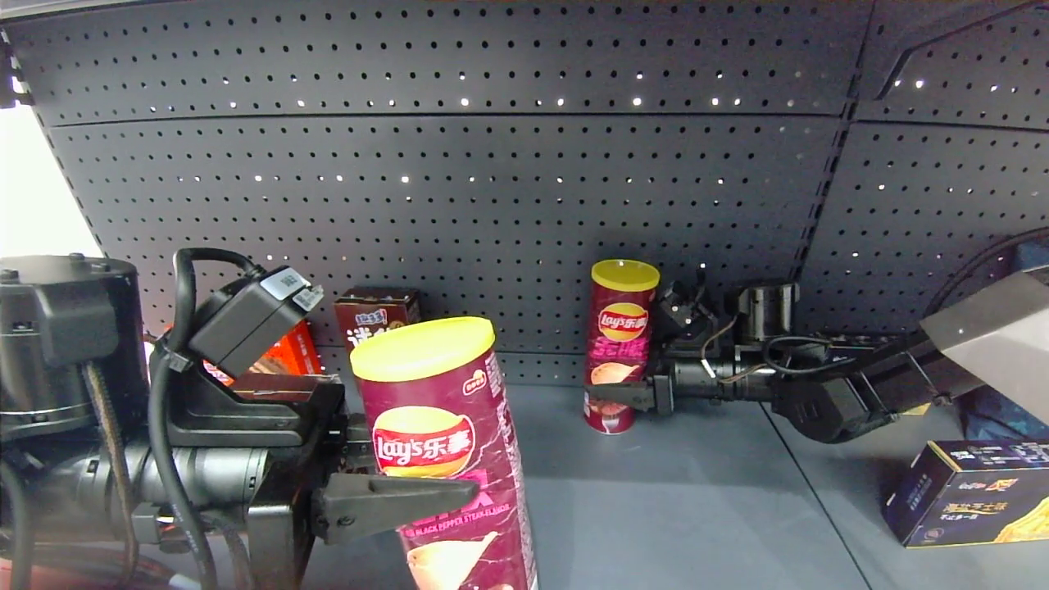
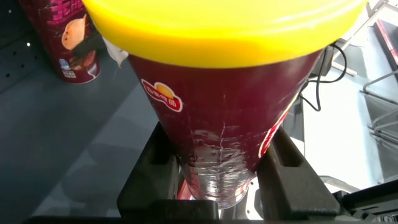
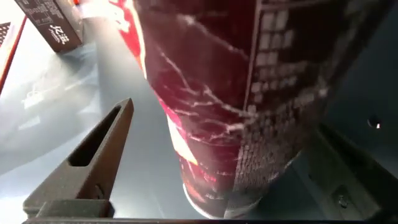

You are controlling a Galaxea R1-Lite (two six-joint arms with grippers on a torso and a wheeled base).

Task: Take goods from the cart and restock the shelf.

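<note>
OPERATOR: Grey shelf board point(image 1: 697, 492), dark pegboard point(image 1: 492, 180) behind. What are the jaws doing?

SPOTTER: Your left gripper point(image 1: 459, 487) is clamping the near can point(image 1: 447, 442) on its maroon body and holding it upright at the front of the shelf. I cannot tell whether its base is touching the board. Your right gripper point(image 1: 610, 391) is standing parted around the far can point(image 1: 623, 344). One finger point(image 3: 93, 162) is sitting clear of the can's wall, and the can is standing on the board close to the pegboard.

OPERATOR: Which step are we in?

SPOTTER: You are placing, by my reading. The far can is looking set down and the near one is waiting its turn. The next move is calling for you to close the right jaws on the far can. Then you are carrying the left can in and lowering it flat beside the first.

OPERATOR: Labels?

SPOTTER: Both cans are wearing yellow lids and maroon wraps with a round red-and-yellow logo and a chip picture. Lettering is showing, but I am leaving it unread. Behind the near can a brown box point(image 1: 377, 315) is standing against the pegboard. A dark blue box point(image 1: 975, 492) is lying off to your right, its print too small to tell.
</note>
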